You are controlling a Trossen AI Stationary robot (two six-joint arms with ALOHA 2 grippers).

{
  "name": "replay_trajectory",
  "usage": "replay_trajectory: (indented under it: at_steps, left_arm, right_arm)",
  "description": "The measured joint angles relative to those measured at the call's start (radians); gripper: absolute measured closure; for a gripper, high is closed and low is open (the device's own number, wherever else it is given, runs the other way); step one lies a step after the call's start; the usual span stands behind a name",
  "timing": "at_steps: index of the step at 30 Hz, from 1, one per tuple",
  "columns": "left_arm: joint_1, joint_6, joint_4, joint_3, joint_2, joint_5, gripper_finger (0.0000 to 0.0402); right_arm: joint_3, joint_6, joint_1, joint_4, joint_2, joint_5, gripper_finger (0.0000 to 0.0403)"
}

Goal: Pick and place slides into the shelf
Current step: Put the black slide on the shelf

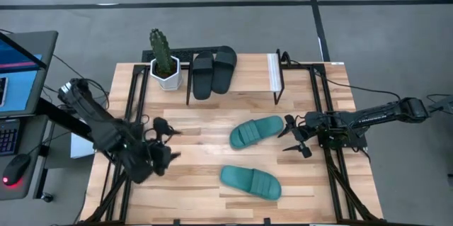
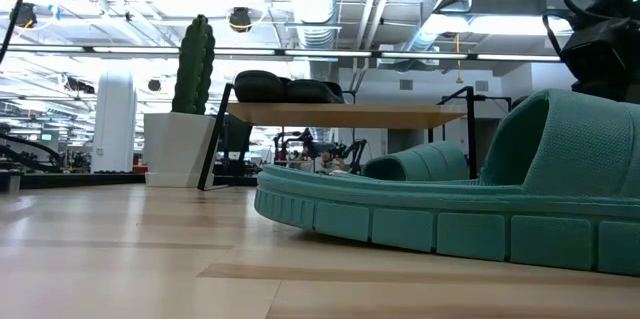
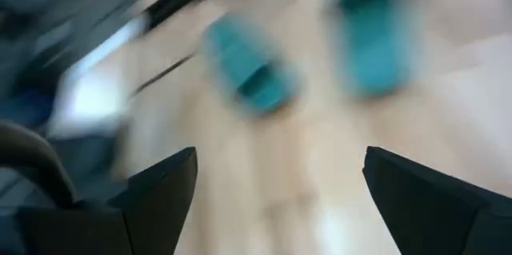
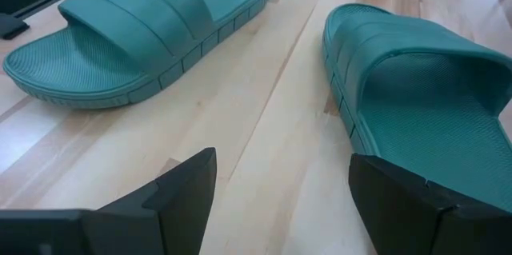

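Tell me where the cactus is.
In the high view the cactus stands in its white pot at the table's far left, just left of the black slides on the shelf.

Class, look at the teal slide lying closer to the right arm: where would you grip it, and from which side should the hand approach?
Grip the broad strap of the teal slide, probably from above. The slide lies flat, sole down, on the table, and the strap arches up over the footbed, giving the fingers an edge to close on. The open right hand sits just beside it; the left hand is farther off.
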Motion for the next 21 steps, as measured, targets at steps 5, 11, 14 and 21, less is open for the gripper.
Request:
replay_trajectory:
  at_steps: [5,11,14,21]
  left_arm:
    - [0.116,0.480,0.280,0.001,-0.131,0.496,0.0058]
    - [0.441,0.659,0.278,0.001,-0.288,0.661,0.0058]
    - [0.659,0.810,0.299,0.001,-0.338,0.959,0.0058]
    - [1.041,0.918,0.378,0.001,-0.321,1.226,0.0058]
  right_arm:
    - [0.000,0.000,0.000,0.000,0.000,0.000,0.0133]
    - [0.000,0.000,0.000,0.000,0.000,0.000,0.0133]
    - [0.000,0.000,0.000,0.000,0.000,0.000,0.0133]
    - [0.000,0.000,0.000,0.000,0.000,0.000,0.0133]
